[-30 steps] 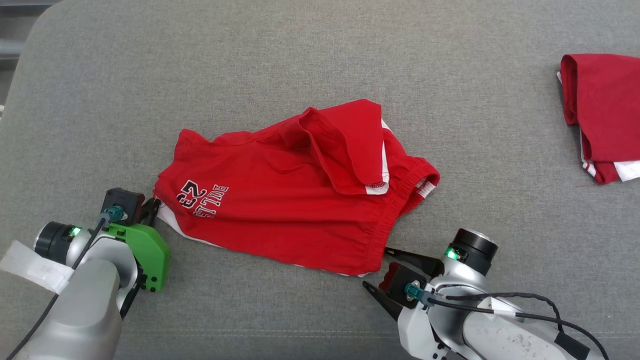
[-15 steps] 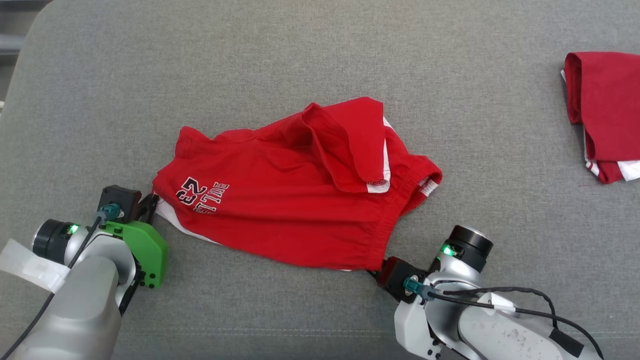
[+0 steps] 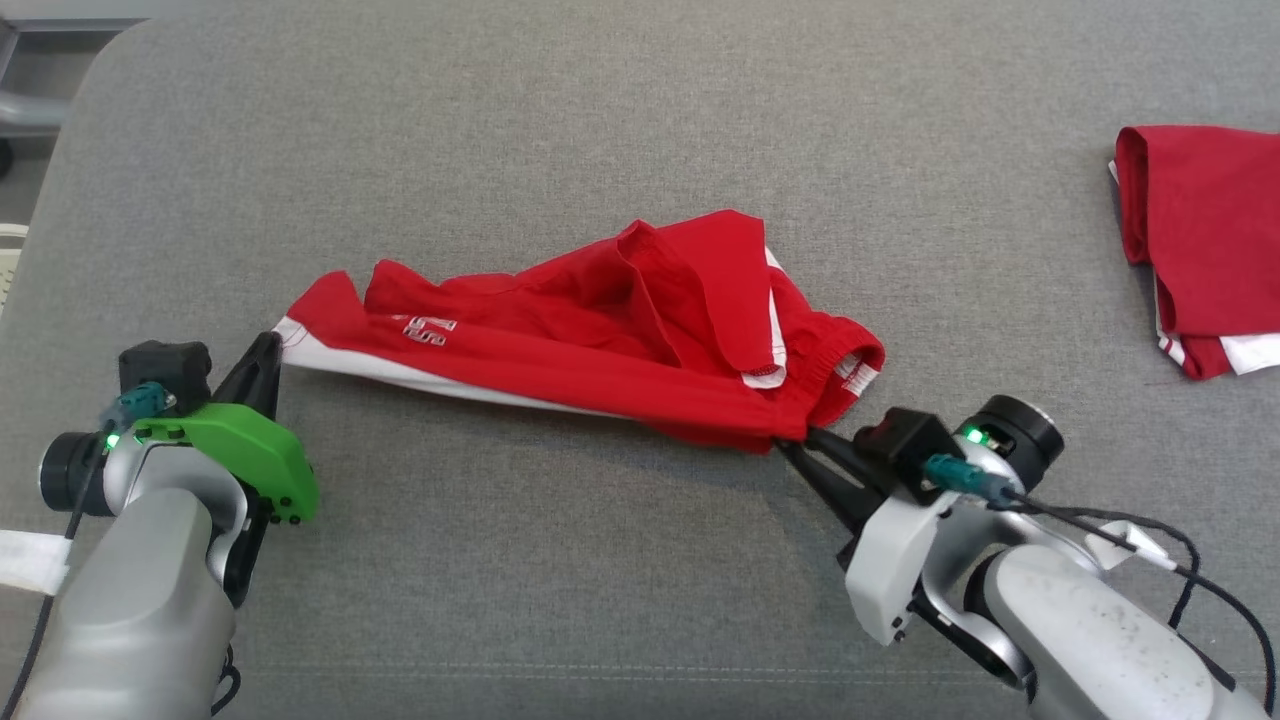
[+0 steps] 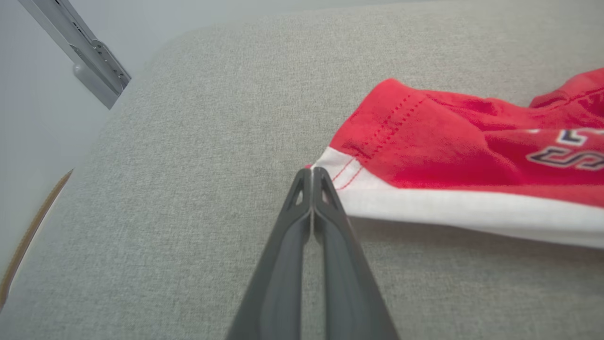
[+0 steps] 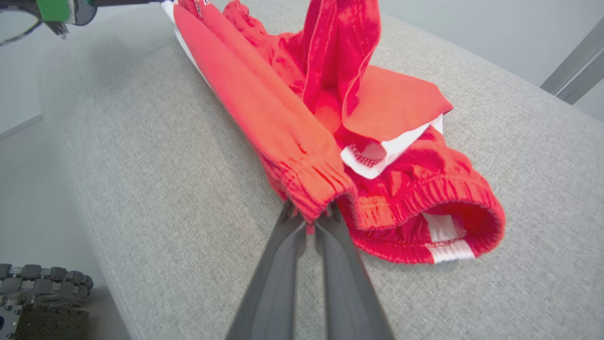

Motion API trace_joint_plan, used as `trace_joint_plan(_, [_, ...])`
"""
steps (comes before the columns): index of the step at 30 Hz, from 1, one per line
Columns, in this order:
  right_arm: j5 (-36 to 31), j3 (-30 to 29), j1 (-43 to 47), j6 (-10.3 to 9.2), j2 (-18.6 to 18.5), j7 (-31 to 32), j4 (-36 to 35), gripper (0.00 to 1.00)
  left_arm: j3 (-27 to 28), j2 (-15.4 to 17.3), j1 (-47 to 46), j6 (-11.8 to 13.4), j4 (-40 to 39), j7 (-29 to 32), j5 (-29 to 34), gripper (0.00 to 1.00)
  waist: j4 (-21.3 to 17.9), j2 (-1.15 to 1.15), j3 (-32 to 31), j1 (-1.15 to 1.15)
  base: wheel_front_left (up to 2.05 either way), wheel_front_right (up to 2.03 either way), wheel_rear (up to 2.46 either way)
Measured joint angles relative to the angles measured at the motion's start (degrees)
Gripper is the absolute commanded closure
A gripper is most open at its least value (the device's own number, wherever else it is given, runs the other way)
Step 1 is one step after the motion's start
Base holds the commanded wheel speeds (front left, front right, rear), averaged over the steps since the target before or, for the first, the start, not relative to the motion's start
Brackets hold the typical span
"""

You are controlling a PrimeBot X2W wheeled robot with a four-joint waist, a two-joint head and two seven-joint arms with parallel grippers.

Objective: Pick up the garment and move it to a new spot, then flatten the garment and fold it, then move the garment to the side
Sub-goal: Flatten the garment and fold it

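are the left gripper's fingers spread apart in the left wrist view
No, the left gripper has its fingers pressed together, pinching the white hem corner of the red shorts.

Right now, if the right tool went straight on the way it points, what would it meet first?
The shorts: the right tool is shut on their waistband, so it would likely just bunch that cloth.
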Motion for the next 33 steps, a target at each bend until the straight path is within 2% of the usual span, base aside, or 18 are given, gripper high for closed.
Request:
trace_joint_plan(2, [2.23,-3.15,0.79,0.0,-0.33,-0.37,-2.48,1.0,2.42,0.03,0.8,-0.01,-2.77,-0.09,-2.13,1.0,-0.08,0.0,-0.72,0.0,0.0,0.0,0.0])
trace_joint_plan(4, [3.89,-7.36,1.79,0.02,-1.33,-0.47,-6.11,1.0,6.22,0.57,2.25,-0.08,-9.01,-0.27,-4.72,1.0,-0.3,0.0,-1.88,0.0,0.0,0.0,0.0])
trace_joint_plan(11, [8.83,-16.55,3.32,0.01,-1.15,0.11,-12.65,1.0,11.52,0.48,5.65,-0.14,-25.99,-0.32,-8.4,1.0,-1.19,0.0,-4.45,0.0,0.0,0.0,0.0])
trace_joint_plan(16, [11.78,-19.07,1.71,0.0,-1.7,1.15,-15.88,1.0,11.9,-0.48,5.69,-0.14,-34.73,0.93,-10.89,1.0,-2.26,0.0,-5.85,0.0,0.0,0.0,0.0])
trace_joint_plan(21, [14.56,-18.59,-3.57,0.0,-3.83,2.99,-17.37,1.0,12.48,-2.79,3.88,1.47,-40.89,4.3,-14.03,1.0,-3.44,0.0,-6.29,0.0,0.0,0.0,0.0])
trace_joint_plan(26, [18.28,-16.63,-11.73,0.0,-5.08,6.0,-13.99,1.0,13.24,-4.81,0.13,3.8,-43.21,6.59,-15.7,1.0,-4.19,0.0,-4.9,0.0,0.0,0.0,0.0])
trace_joint_plan(31, [18.07,-13.46,-23.04,0.0,-4.89,7.94,-4.25,1.0,14.75,-6.52,-6.68,5.9,-39.36,4.47,-15.48,1.0,-4.69,0.0,-1.93,0.0,0.0,0.0,0.0])
trace_joint_plan(33, [17.79,-12.76,-28.43,-0.04,-3.28,7.93,0.37,1.0,15.92,-7.14,-9.79,6.56,-36.99,3.36,-15.47,1.0,-4.94,0.0,-0.45,0.0,0.0,0.0,0.0])
